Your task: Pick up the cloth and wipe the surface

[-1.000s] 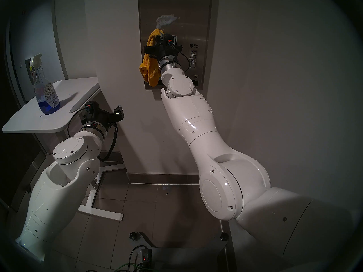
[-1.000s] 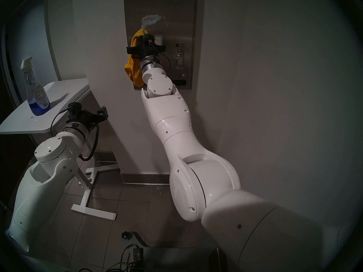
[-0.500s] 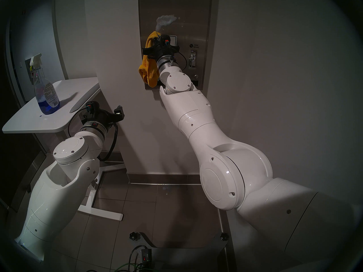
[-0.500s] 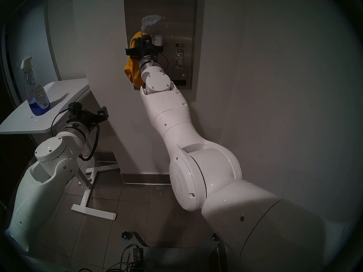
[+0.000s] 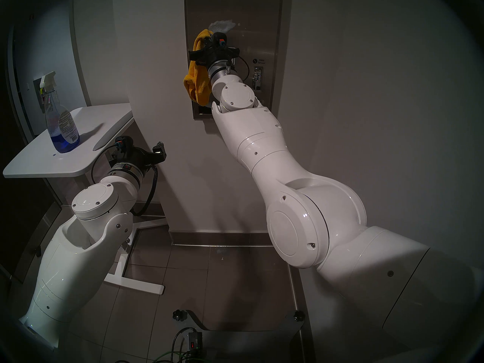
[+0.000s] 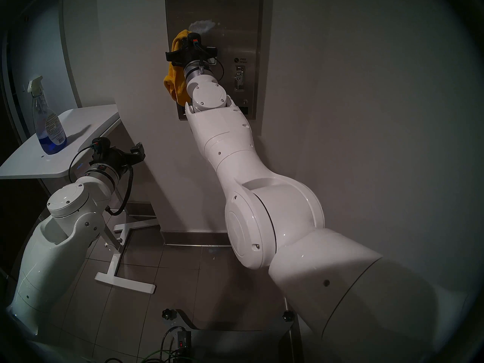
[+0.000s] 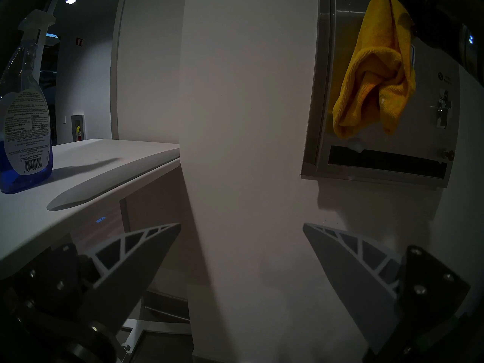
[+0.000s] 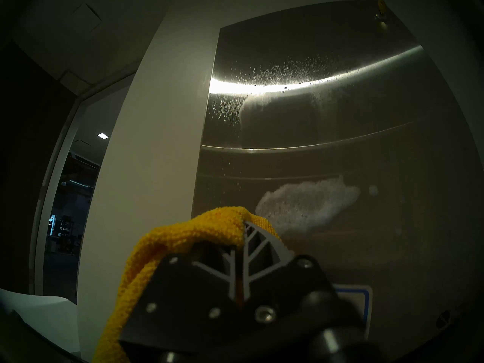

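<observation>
My right gripper (image 5: pixel 209 36) is shut on the mustard-yellow cloth (image 5: pixel 196 82), which hangs down its left side in folds; it also shows in the left wrist view (image 7: pixel 377 74) and the right wrist view (image 8: pixel 183 239). The gripper (image 8: pixel 245 225) is raised in front of the stainless-steel dispenser panel (image 5: pixel 256 19), just below a white foam patch (image 5: pixel 221 25) (image 8: pixel 306 205). Whether the cloth touches the panel I cannot tell. My left gripper (image 7: pixel 241 229) is open and empty, low beside the white table (image 5: pixel 86 155).
A spray bottle (image 5: pixel 60 119) with blue liquid stands on the white table (image 7: pixel 78 166). A coin mechanism (image 5: pixel 257 77), a small lock (image 7: pixel 445 153) and a dark slot (image 7: pixel 387 162) sit on the panel's lower part. The white wall (image 5: pixel 366 92) surrounds the panel. Cables (image 5: pixel 183 346) lie on the tiled floor.
My right arm has lifted the cloth upward along the panel, from below the foam to its lower edge. The left arm has barely moved.
</observation>
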You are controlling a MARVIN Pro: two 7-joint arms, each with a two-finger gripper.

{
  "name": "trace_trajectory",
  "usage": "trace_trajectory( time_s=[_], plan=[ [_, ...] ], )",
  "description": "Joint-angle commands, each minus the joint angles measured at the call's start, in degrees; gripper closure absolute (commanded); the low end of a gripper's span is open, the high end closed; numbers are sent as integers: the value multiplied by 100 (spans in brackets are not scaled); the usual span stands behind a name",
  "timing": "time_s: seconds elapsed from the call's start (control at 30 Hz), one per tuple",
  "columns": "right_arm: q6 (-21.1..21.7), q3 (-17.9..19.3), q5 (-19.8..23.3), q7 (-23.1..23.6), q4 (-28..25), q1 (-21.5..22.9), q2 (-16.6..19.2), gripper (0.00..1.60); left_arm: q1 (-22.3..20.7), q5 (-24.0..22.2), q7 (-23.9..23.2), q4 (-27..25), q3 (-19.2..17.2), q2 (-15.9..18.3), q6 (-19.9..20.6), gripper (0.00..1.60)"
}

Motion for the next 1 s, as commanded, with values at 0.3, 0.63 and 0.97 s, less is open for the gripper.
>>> trace_trajectory(
  time_s=[0.3, 0.63, 0.97],
  plan=[
    [55, -21, -246, -160, 219, 972, 161, 160, -101, 16, 6, -76, -27, 29, -31, 0],
    [88, -175, -446, -305, 512, 1138, 187, 160, -97, 16, 17, -58, -7, 42, -34, 0],
    [113, -238, -603, -409, 776, 1356, 480, 160, -96, 17, 29, -49, 6, 56, -36, 0]
  ],
)
